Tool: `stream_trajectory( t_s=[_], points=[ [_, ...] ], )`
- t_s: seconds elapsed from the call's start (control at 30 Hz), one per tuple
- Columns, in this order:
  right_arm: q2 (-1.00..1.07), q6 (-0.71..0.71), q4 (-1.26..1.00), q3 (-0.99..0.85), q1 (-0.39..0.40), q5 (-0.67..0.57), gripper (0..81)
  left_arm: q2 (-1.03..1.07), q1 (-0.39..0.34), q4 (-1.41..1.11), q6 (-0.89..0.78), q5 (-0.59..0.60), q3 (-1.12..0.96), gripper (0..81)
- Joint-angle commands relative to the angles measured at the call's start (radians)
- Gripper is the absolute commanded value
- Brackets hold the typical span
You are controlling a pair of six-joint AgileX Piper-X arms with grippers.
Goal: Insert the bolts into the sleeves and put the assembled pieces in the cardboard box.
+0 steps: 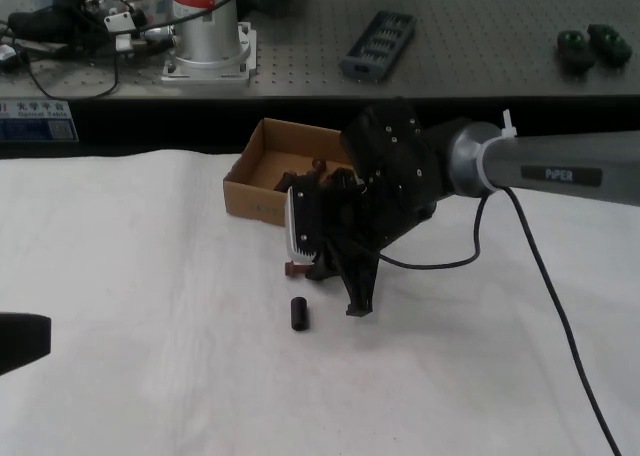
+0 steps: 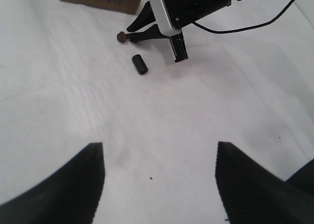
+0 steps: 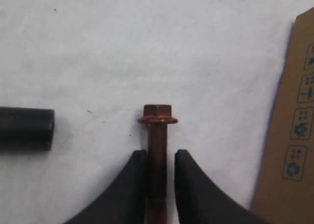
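Note:
My right gripper [image 3: 157, 184] is part open around a copper bolt [image 3: 157, 135], whose hex head sticks out past the fingertips just above the white cloth. In the high view that gripper [image 1: 318, 268] hangs low in front of the cardboard box [image 1: 262, 171]. A black sleeve [image 1: 298, 314] lies on the cloth close beside it, also visible as the sleeve [image 3: 25, 128] and the sleeve [image 2: 140, 64]. The bolt head [image 2: 120, 36] points along the front of the box. My left gripper [image 2: 159, 177] stands open over bare cloth, well short of the sleeve. Dark pieces lie inside the box.
White cloth [image 1: 140, 306] covers the bench. Behind it, a perforated metal board carries a metal post base [image 1: 208, 36], cables, a dark tray [image 1: 378, 44] and two dark round parts [image 1: 592, 46]. The right arm's cable [image 1: 540, 276] trails across the cloth.

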Motion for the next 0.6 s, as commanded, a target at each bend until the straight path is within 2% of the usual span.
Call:
stream_trajectory(
  t_s=[0.0, 0.07, 0.13, 0.17, 0.47, 0.57],
  points=[
    [0.014, -0.004, 0.038, -0.005, 0.004, 0.006, 16.8, -0.002, -0.004, -0.009, -0.007, -0.005, -0.001, 47.3],
    [0.014, -0.005, 0.045, -0.005, 0.012, 0.005, 11.0, -0.002, -0.004, -0.009, -0.007, -0.005, -0.001, 47.3],
    [0.014, -0.005, 0.044, -0.005, 0.022, 0.003, 0.1, -0.002, -0.004, -0.009, -0.007, -0.005, -0.001, 47.3],
    [0.014, -0.005, 0.044, -0.005, 0.025, 0.003, 2.7, -0.002, -0.004, -0.009, -0.007, -0.005, -0.001, 47.3],
    [-0.041, 0.003, 0.087, -0.006, 0.05, 0.006, 2.9, -0.002, -0.004, -0.005, -0.007, -0.005, -0.001, 47.3],
    [-0.112, 0.081, 0.123, -0.006, 0.058, 0.025, 2.9, -0.002, -0.004, -0.005, -0.032, -0.005, -0.001, 47.3]
  ],
)
